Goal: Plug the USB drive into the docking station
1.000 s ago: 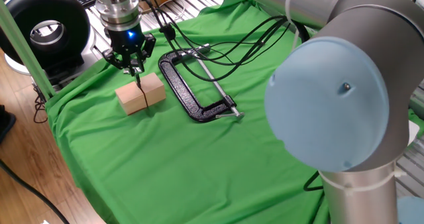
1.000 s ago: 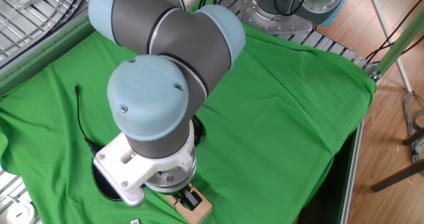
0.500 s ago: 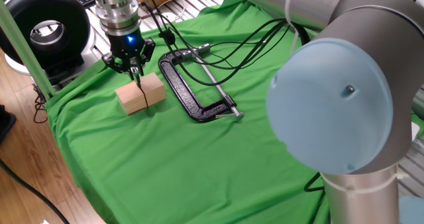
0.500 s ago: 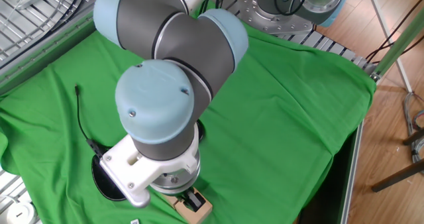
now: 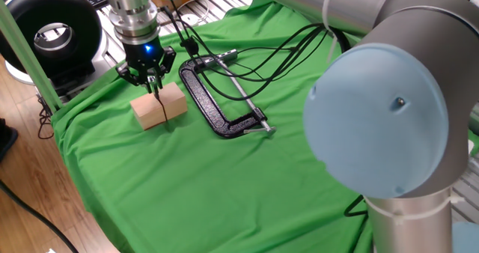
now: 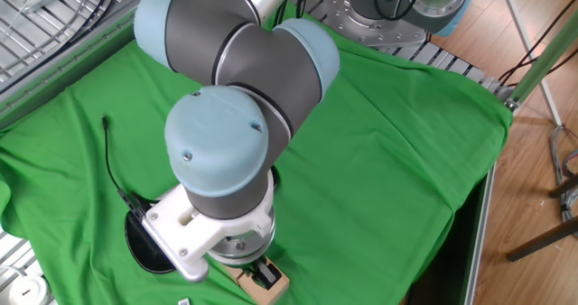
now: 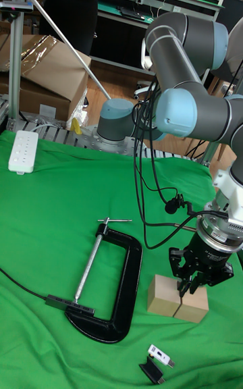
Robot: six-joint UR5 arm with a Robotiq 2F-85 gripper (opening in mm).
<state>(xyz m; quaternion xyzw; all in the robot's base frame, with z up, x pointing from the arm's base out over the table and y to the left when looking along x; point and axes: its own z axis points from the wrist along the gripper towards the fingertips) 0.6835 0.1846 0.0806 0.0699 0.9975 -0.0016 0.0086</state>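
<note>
A pale wooden block (image 5: 159, 105) (image 7: 177, 298) lies on the green cloth. A slim dark stick, the USB drive (image 5: 160, 103), stands upright in the block's slot. My gripper (image 5: 154, 79) (image 7: 189, 271) hangs straight down over the block, its fingers drawn together on the top of the stick. In the other fixed view the arm's big joints cover most of this, and only a corner of the block (image 6: 271, 287) shows beneath the wrist. I cannot tell which thing here is the docking station.
A black C-clamp (image 5: 217, 103) (image 7: 108, 288) lies beside the block, with black cables (image 5: 254, 55) looping behind it. A small black-and-silver piece (image 7: 156, 362) lies in front of the block. A white multi-socket box (image 7: 20, 151) sits at the cloth's far left.
The wrist above the gripper has shifted slightly and the elbow has crept right and slightly down in the two fixed views. The fingertips have stayed on the stick, and the block has not moved.
</note>
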